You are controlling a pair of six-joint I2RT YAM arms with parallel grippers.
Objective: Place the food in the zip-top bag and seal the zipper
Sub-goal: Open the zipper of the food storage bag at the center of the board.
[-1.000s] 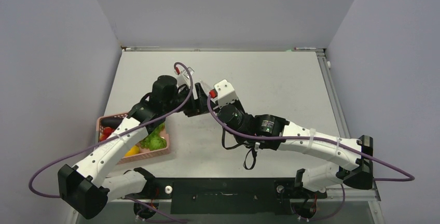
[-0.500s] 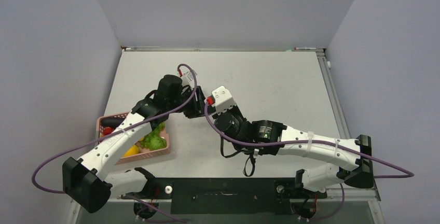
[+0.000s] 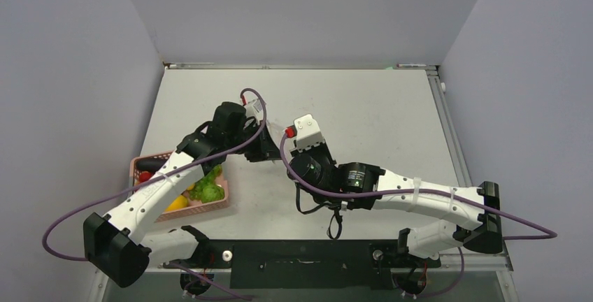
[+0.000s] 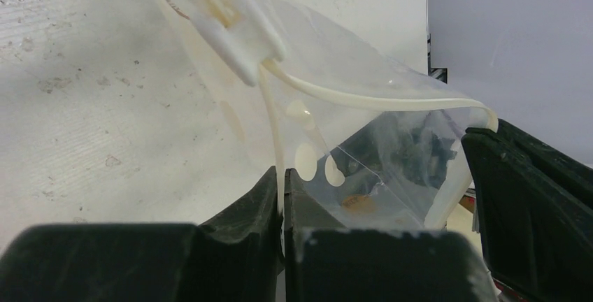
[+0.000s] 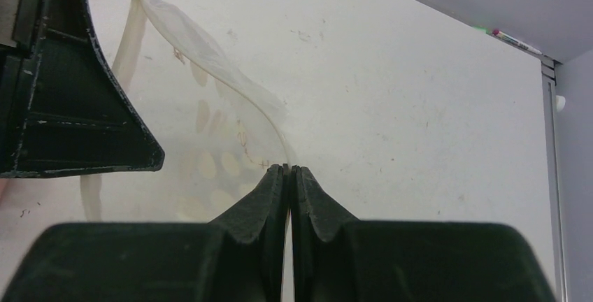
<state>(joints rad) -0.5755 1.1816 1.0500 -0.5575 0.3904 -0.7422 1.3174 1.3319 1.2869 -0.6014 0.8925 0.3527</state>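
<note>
Left end effector point(image 4: 282, 180) is now pinched shut on the zipper point(image 4: 377, 101) of the zip-top bag point(image 4: 349, 64); a second ago its fingers stood wide, and half a second ago they were only partly closed. Right end effector point(image 5: 288, 170) is clamped tight on the same whitish strip a little further along, as it was in both earlier frames. Between the two grips the strip bows upward and the clear, dotted film hangs slack from it above the surface point(image 5: 419, 106). In the top view the two wrists sit about as far apart as a second ago, with the left one pulled back toward the near edge. The food point(image 3: 207, 190) lies in the pink basket point(image 3: 217, 206) at the left, under the left arm, unchanged: green leafy, yellow, red and dark pieces show.
</note>
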